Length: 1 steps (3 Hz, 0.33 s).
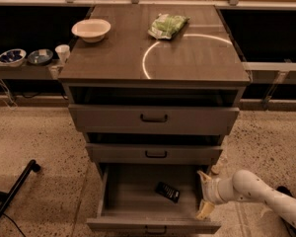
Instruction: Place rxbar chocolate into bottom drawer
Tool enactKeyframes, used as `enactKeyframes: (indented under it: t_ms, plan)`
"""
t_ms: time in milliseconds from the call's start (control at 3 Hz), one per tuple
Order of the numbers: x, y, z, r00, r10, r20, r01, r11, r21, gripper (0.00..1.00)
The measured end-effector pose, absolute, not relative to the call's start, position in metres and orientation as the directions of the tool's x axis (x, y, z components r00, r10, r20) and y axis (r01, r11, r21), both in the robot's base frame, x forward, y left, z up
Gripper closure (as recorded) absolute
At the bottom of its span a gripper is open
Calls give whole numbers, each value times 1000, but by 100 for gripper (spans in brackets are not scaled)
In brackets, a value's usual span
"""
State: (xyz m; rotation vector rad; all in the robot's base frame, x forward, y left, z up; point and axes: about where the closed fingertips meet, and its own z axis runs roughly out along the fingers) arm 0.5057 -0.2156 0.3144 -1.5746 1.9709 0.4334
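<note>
The bottom drawer is pulled open at the foot of the cabinet. The rxbar chocolate, a small black bar, lies flat on the drawer floor, right of the middle. My gripper is at the drawer's right side, to the right of the bar and apart from it. Its two pale fingers stand spread, one above the other, with nothing between them.
On the cabinet top lie a green crinkly bag and a white bowl. Two shallower drawers above are slightly open. Small bowls and a cup sit on a left shelf. A black bar lies on the floor at left.
</note>
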Motion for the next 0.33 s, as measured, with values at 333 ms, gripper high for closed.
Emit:
enactKeyframes:
  t_ms: [333]
  plan:
    - [477, -222, 362, -80, -833, -548, -970, 192, -150, 0]
